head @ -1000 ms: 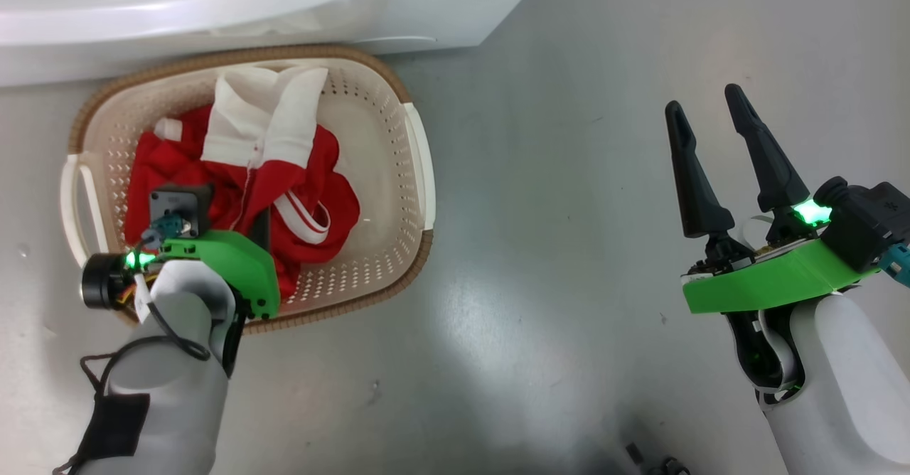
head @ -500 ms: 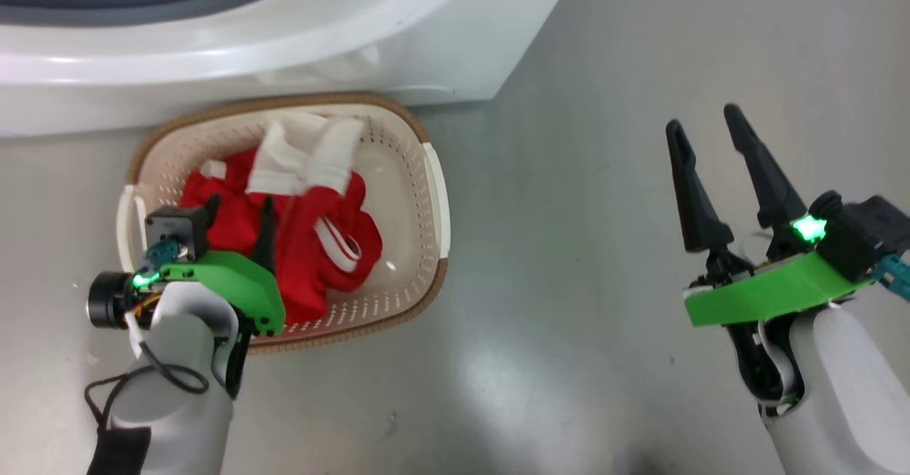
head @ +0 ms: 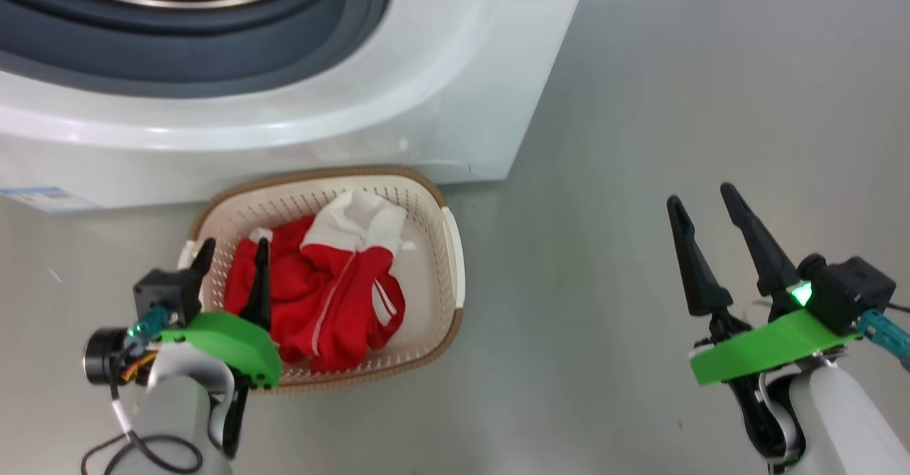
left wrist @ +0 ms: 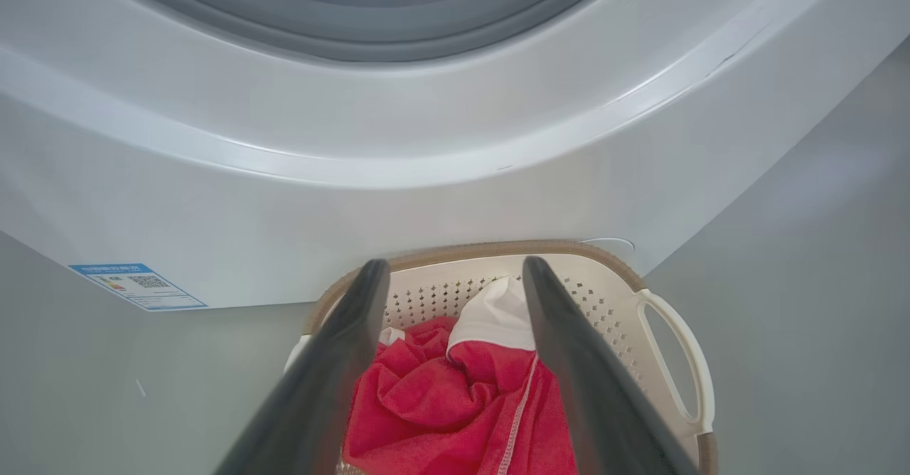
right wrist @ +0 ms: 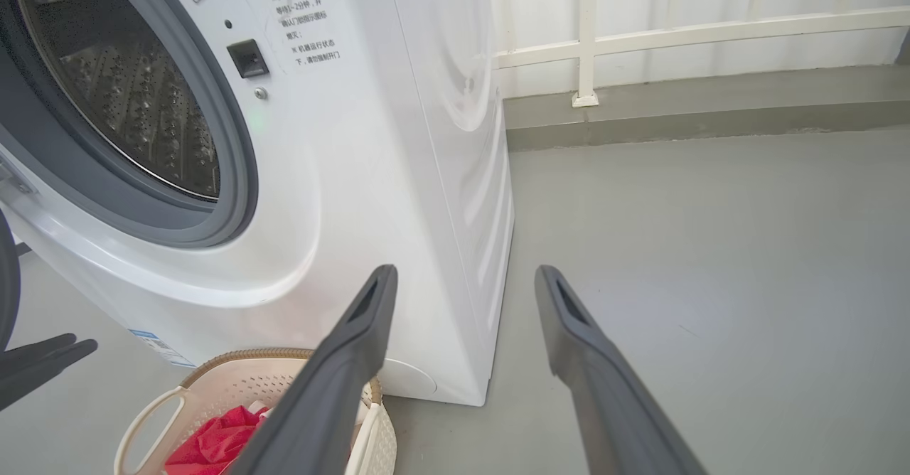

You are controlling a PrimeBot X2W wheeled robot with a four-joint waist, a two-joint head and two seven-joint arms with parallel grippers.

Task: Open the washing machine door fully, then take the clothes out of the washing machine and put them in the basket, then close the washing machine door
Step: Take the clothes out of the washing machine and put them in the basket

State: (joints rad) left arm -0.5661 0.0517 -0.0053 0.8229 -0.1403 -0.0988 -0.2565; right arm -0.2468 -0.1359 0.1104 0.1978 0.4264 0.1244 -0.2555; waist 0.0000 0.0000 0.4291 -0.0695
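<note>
The clothes point(head: 320, 297), a red bundle with white panels, lie in the cream basket point(head: 453, 262) on the floor against the washing machine point(head: 398, 91). My left gripper point(head: 233, 251) hangs open and empty over the basket's left end, well above the fabric. In the left wrist view the left gripper point(left wrist: 455, 265) frames the clothes point(left wrist: 441, 404) and the basket point(left wrist: 661, 333). My right gripper point(head: 700, 196) is open and empty over bare floor, well to the right of the basket. The machine's round opening is uncovered, with the steel drum point(right wrist: 128, 91) showing. The door's edge shows at the left edge of the right wrist view.
Grey rubber gasket point(head: 213, 48) rings the opening. A blue label point(left wrist: 138, 284) sits low on the machine's front. A dark latch socket point(right wrist: 247, 57) is beside the opening. A white railing point(right wrist: 583, 34) and a kerb stand behind. Open grey floor point(head: 604, 176) lies to the right.
The head camera has tilted up, bringing the machine's opening into the picture. My left gripper has risen out of the clothes with its fingers open and bare. The right gripper has risen a little.
</note>
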